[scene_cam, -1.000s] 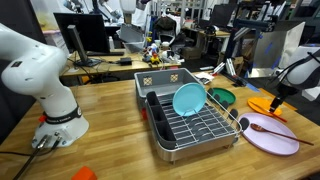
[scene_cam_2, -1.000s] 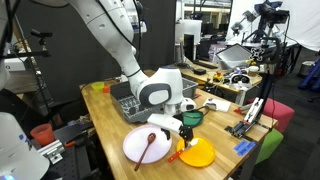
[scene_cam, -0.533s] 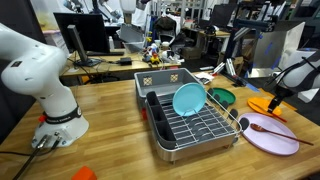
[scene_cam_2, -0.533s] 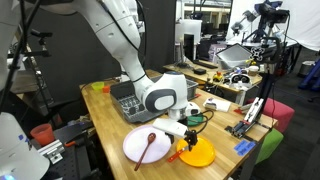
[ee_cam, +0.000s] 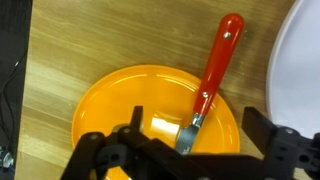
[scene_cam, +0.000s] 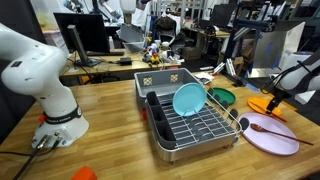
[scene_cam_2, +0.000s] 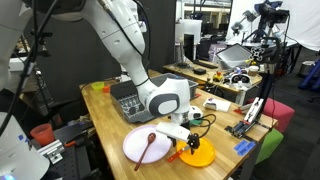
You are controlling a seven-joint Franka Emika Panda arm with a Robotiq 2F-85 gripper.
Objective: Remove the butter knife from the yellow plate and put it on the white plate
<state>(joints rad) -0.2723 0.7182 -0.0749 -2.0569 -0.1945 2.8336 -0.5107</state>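
Observation:
The butter knife (ee_cam: 212,70) has a red handle and a metal blade. Its blade lies on the yellow plate (ee_cam: 110,110) and its handle sticks out over the wooden table. My gripper (ee_cam: 195,140) is open, low over the plate, with one finger on each side of the blade, not touching it. The white plate (ee_cam: 305,80) lies just beside the yellow plate. Both exterior views show the gripper (scene_cam_2: 190,143) (scene_cam: 276,98) over the yellow plate (scene_cam_2: 200,153) (scene_cam: 262,104), next to the white plate (scene_cam_2: 135,150) (scene_cam: 275,138). The knife's red handle can be made out in the second one.
A red-brown wooden spoon (scene_cam_2: 148,147) lies on the white plate. A small pale yellow patch of light shows on the yellow plate. A green bowl (scene_cam: 222,97) and a dish rack (scene_cam: 190,125) holding an upright teal plate (scene_cam: 187,98) stand nearby.
My gripper has shifted slightly over the yellow plate and come down a little. The plates and the spoon have not moved.

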